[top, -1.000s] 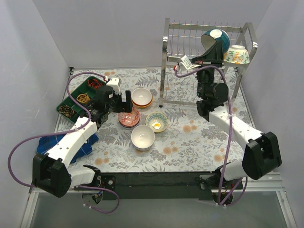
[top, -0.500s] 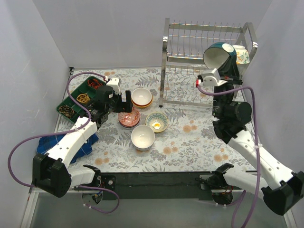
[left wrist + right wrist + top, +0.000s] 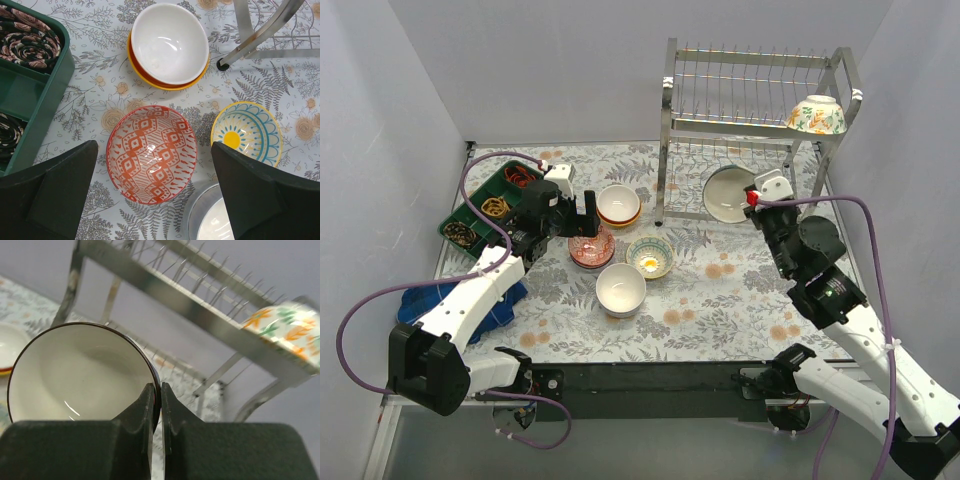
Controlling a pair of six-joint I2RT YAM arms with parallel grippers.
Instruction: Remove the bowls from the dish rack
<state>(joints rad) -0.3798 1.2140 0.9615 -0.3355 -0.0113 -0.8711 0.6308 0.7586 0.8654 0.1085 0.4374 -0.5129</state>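
Note:
The chrome dish rack [image 3: 750, 95] stands at the back right; a floral bowl [image 3: 817, 115] sits on its top tier at the right end. My right gripper [image 3: 752, 200] is shut on the rim of a dark-rimmed bowl, white inside [image 3: 728, 193], held tilted in front of the lower tier. In the right wrist view the jaws [image 3: 157, 392] pinch that bowl's rim [image 3: 75, 375]. My left gripper [image 3: 582, 213] is open and empty above the red-patterned bowl [image 3: 151, 153]. A white bowl stacked in an orange one [image 3: 169, 45], a yellow-and-teal bowl [image 3: 246, 132] and a white bowl [image 3: 620, 290] sit on the table.
A green compartment tray [image 3: 485, 205] holding coiled items sits at the far left, with a blue cloth [image 3: 440, 300] in front of it. The rack's leg [image 3: 250, 40] stands close to the stacked bowls. Grey walls close in on both sides.
My right arm has drawn the bowl off the rack's top tier and lowered it in front of the lower tier. The left arm has not moved.

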